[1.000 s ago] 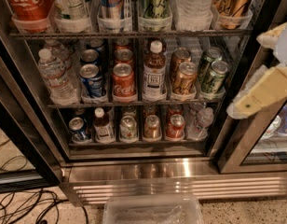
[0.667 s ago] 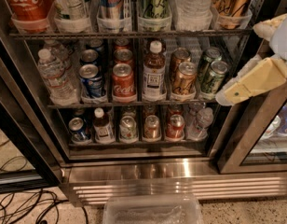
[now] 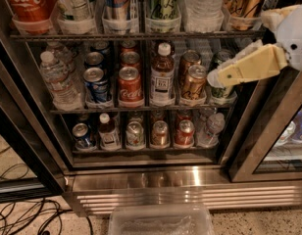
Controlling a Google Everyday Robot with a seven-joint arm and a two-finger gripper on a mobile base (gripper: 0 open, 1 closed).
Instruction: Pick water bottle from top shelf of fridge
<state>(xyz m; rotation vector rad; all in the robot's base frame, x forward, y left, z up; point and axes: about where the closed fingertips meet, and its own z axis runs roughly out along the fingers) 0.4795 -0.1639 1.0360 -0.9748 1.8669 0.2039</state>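
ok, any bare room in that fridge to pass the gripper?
Top shelf is packed solid around the water bottle; the middle rack and bottom rack are full. Bare: only the steel sill below them. The gripper sits at right, before the middle rack.

Gripper [image 3: 213, 78] at right — cream-yellow, white wrist [image 3: 297, 35]

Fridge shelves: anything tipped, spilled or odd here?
Nothing looks tipped or spilled. Only oddity: loose cables lie on the floor. The gripper hangs before the middle rack's right end.
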